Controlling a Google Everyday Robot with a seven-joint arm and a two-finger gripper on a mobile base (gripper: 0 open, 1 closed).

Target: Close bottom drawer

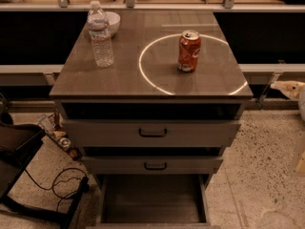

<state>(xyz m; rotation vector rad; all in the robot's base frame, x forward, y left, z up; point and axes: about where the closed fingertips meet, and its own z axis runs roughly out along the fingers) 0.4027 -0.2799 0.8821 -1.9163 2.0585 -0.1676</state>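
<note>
Standing pulled out at the foot of the cabinet [71, 87], the bottom drawer [152, 200] shows its plain flat floor just under the middle drawer [153, 165]. It looks like a stiff, light box on runners, so it probably slides with an even push on the middle of its front edge, at the lower border of the view. The gripper [288, 88] hangs at the right edge, well apart from the drawer and higher. Its fingers are apart.
</note>
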